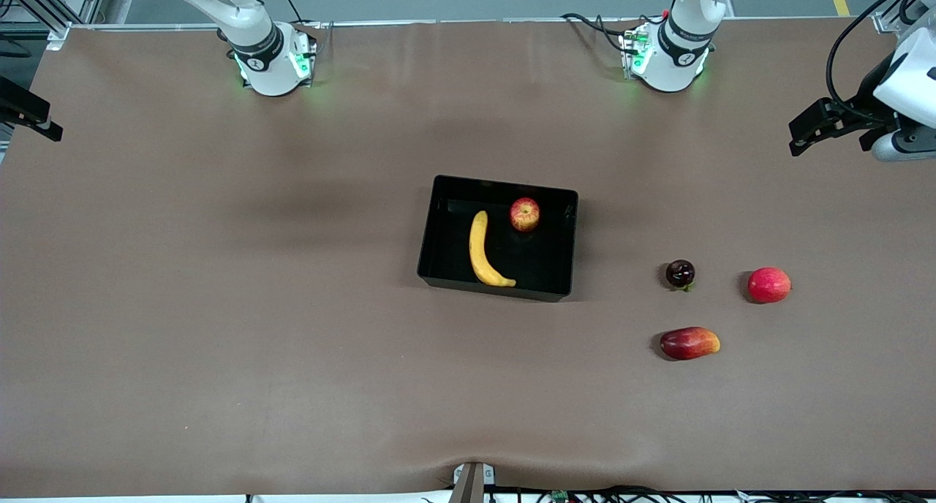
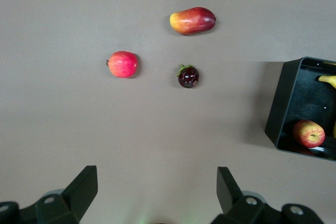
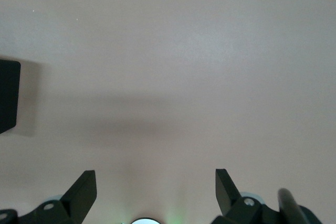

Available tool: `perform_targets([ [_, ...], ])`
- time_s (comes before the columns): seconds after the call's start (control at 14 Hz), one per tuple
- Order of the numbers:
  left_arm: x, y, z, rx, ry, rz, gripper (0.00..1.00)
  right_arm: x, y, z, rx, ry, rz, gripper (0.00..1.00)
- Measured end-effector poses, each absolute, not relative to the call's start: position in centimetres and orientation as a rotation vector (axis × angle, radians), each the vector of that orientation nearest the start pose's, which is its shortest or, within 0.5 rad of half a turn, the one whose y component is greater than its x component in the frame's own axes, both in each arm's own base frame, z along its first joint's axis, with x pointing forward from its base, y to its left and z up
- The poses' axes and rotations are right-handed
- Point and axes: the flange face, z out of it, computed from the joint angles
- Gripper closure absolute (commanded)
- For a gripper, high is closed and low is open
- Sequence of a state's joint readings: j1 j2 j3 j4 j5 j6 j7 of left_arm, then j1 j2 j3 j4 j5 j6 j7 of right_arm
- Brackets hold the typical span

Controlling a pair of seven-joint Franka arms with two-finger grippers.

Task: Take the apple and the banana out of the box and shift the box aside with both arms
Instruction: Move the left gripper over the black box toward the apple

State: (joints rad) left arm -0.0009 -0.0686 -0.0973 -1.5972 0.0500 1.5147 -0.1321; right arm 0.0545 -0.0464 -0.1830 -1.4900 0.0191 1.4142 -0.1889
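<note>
The black box stands in the middle of the table. The yellow banana and the red apple with yellow patches lie inside it. My left gripper is open and empty, up over the table's edge at the left arm's end. Its wrist view shows the box's wall, the apple and the banana's tip. My right gripper is open and empty, up over the table's edge at the right arm's end. Its wrist view shows bare table and a corner of the box.
Three other fruits lie between the box and the left arm's end: a small dark purple fruit, a pinkish-red round fruit and an oblong red-yellow fruit, nearest the front camera. The brown table spreads wide around the box.
</note>
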Motion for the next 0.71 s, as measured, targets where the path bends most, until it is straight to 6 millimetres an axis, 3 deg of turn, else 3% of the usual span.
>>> perform_targets([
  [0.43,52.8,-5.6,64.1,-3.084,-0.034,0.02,0.0,51.9,-6.8,67.3,-3.108,-0.098,0.04,0.0],
  [0.57,53.4,-8.1,62.6,-3.102,-0.009,0.065,0.0,51.9,-6.8,67.3,-3.108,-0.098,0.041,0.0],
  [0.71,54.2,-12.8,59.9,-3.119,-0.056,0.116,0.0,51.9,-6.8,67.3,-3.108,-0.098,0.041,0.0],
])
